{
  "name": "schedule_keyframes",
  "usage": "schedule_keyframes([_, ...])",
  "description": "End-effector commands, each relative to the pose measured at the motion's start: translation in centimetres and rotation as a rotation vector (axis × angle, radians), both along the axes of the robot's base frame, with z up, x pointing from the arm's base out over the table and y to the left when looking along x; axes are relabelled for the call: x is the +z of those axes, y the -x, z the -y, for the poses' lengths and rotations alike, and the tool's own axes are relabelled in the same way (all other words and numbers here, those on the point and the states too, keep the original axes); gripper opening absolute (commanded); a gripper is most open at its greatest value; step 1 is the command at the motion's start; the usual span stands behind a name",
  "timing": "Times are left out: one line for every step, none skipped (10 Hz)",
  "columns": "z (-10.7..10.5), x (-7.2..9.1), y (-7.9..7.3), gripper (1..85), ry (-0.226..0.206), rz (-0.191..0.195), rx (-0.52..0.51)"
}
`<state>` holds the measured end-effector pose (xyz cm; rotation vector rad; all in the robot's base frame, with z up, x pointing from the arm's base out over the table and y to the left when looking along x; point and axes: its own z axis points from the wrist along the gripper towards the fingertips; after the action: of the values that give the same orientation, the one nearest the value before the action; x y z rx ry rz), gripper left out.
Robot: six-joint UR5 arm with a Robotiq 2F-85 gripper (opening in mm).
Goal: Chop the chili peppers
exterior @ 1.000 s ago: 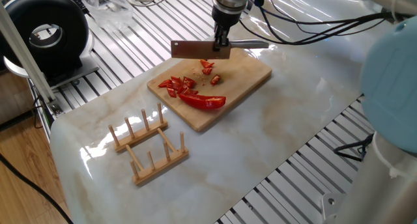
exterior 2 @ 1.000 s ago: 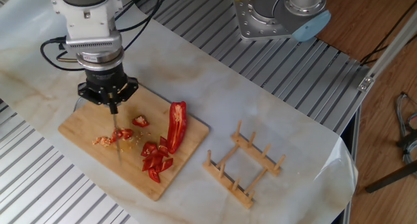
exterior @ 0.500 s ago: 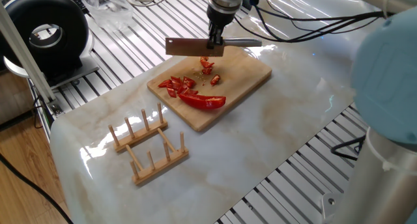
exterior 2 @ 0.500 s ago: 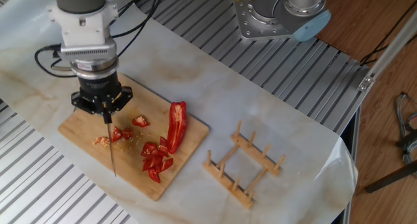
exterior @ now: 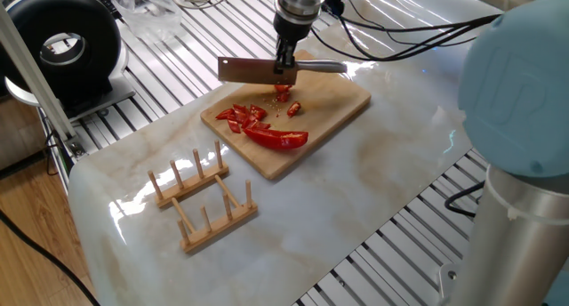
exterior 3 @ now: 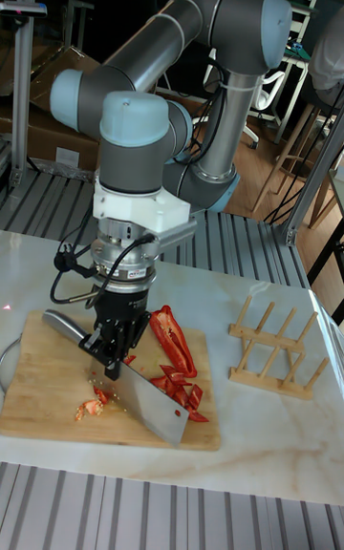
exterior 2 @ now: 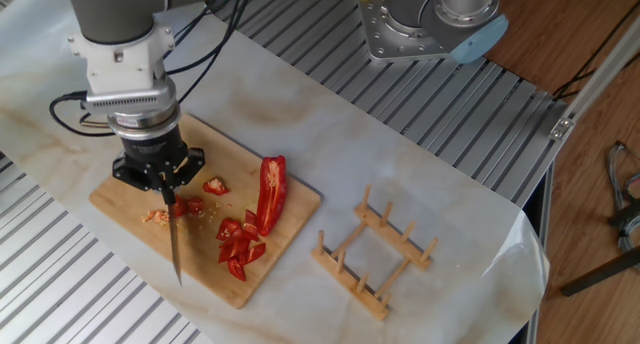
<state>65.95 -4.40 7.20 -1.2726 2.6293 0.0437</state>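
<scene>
The tool (exterior 3: 113, 366) clenches a flat steel cleaver (exterior 3: 153, 404) above the wooden board (exterior: 342, 101); glossy red chili peppers (exterior: 277, 139) lie on it.

- The arm (exterior 3: 182, 44) bends over from its base, the wrist pointing straight down.
- The gripper (exterior 3: 113, 356) hangs vertical beneath the wrist, black and compact.
- Its jaws are clamped together on a cleaver (exterior 3: 143, 392), blade tilted downward away from the gripper.

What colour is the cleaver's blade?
The cleaver blade is plain silver-grey metal, clearest in the tall fixed view.
</scene>
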Motion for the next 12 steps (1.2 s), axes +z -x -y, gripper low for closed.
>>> schedule_keyframes([-0.9, -0.1, -0.4, 1.3, -0.038, -0.001, -0.020])
schedule_keyframes([-1.2, -0.1, -0.4, 1.3, -0.047, -0.004, -0.025])
schedule_keyframes([-1.6, 0.0, -0.5, 1.3, -0.054, -0.006, -0.030])
schedule_keyframes([-2.0, 0.1, -0.6, 1.3, -0.058, -0.008, -0.034])
schedule_keyframes([-2.6, 0.1, -0.8, 1.3, -0.066, -0.010, -0.043])
schedule_keyframes([-3.0, 0.1, -0.9, 1.3, -0.070, -0.011, -0.049])
schedule_keyframes([-3.6, 0.0, -1.1, 1.3, -0.076, -0.012, -0.056])
schedule_keyframes([-4.1, 0.0, -1.2, 1.3, -0.079, -0.013, -0.065])
schedule_keyframes([-4.7, 0.0, -1.3, 1.3, -0.086, -0.016, -0.074])
schedule_keyframes([-5.4, 0.2, -1.3, 1.3, -0.095, -0.024, -0.082])
schedule_keyframes([-5.9, 0.3, -1.2, 1.3, -0.098, -0.032, -0.090])
schedule_keyframes([-6.6, 0.2, -1.0, 1.3, -0.112, -0.040, -0.099])
